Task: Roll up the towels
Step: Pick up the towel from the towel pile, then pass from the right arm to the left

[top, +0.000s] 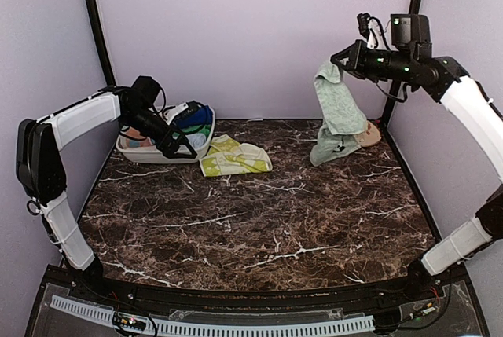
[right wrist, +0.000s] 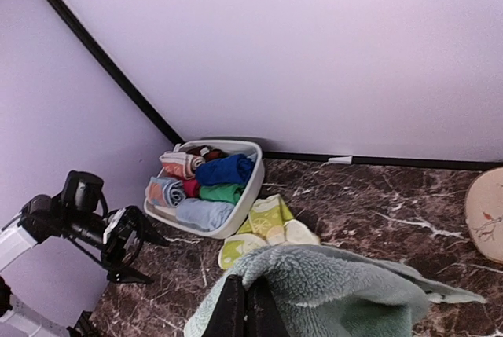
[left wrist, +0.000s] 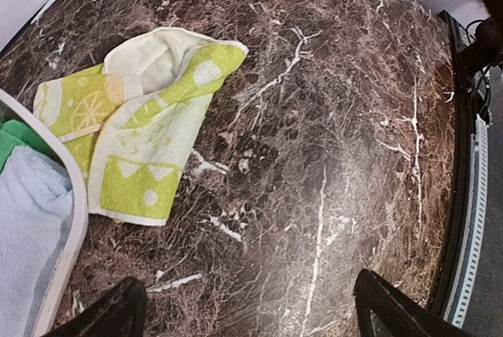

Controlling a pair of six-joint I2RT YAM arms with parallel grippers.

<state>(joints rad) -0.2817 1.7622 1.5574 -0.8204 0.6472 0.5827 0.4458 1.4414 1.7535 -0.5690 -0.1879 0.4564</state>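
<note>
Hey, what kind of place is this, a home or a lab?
Probably a lab test booth, not a home: plain lilac walls box in a marbled table, robot arms are bolted at its near edge, and a white bin of rolled towels sits at the back left.

A white oval plastic basket (top: 141,156) sits at the back left of the dark marble table (top: 259,235), with rolled cloth towels (right wrist: 224,170) packed inside. Just right of it, a yellow-green patterned cloth towel (top: 234,158) lies on the table. At the back right, a pale mint-green terry towel (top: 338,109) hangs from the right gripper (top: 336,60) — its lower end on the table, just left of a round beige patterned plate (top: 372,134). The left gripper (top: 179,147) hovers at the basket's right end.
</note>
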